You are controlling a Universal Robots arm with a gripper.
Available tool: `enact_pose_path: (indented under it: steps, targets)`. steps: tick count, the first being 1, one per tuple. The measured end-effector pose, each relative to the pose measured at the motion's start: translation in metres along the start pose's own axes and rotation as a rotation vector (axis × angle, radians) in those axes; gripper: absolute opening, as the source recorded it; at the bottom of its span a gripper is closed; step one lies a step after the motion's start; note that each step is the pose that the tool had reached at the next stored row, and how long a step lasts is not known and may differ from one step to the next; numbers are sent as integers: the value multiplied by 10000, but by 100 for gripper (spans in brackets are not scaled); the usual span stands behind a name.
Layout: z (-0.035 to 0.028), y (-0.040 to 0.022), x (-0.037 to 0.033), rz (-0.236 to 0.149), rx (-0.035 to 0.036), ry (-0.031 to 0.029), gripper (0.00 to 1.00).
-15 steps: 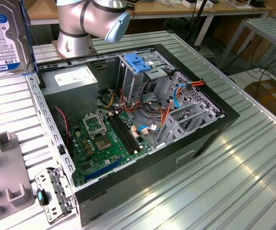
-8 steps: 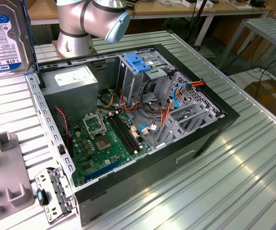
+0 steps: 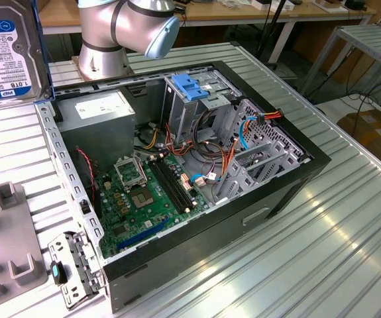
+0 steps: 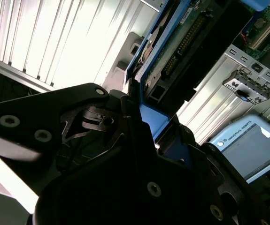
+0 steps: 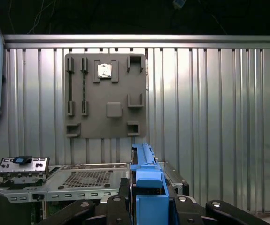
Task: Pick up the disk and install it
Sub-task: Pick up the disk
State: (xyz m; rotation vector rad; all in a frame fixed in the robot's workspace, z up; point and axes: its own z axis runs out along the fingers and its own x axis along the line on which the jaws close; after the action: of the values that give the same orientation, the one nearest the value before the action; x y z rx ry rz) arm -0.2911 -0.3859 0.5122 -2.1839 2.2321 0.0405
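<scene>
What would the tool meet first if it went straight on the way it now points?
Probably the ribbed metal table, close to the edge of the grey fixture plate; the disk clamped in the tool would touch first. Depth is unclear; the open case lies beside that line.

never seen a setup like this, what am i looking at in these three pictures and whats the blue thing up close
This is a robot arm standing on a ribbed metal table. One picture comes from a camera off the arm. The other two come from cameras riding near its wrist, looking past its black gripper. On the table lies an open computer case, with a green motherboard, a grey power-supply box and a metal cage with a blue top inside. Beside it is a grey fixture plate. The gripper is shut on the disk, a hard drive with blue side rails, held up off the table. Its rail is the blue thing in both wrist views.
</scene>
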Motion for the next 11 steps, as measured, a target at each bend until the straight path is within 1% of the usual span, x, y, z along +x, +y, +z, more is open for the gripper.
enact_pose_path:
  steps: [11]
  targets:
    - [3, -28, -1, -1, 20, 0, 37]
